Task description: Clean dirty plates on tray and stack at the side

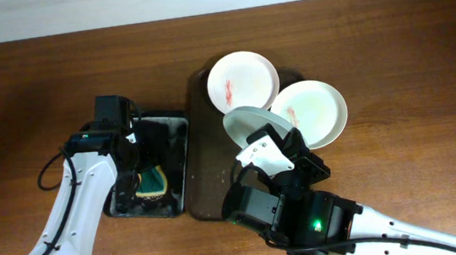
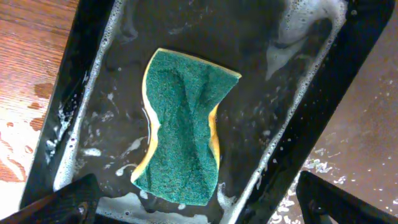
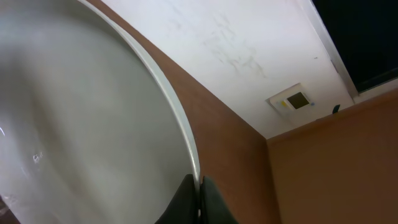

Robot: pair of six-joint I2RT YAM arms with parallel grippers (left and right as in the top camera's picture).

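Overhead straight down on table (image 1: 388,34); left wrist close over sponge (image 2: 180,124), shared; right wrist faces sideways.

no readable text, labels or numbers

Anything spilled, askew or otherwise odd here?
Soapy water lies on the wooden table beside the black tray. One smeared plate appears to overhang the brown tray at its right edge. The right fingers hold another plate tilted by its rim.
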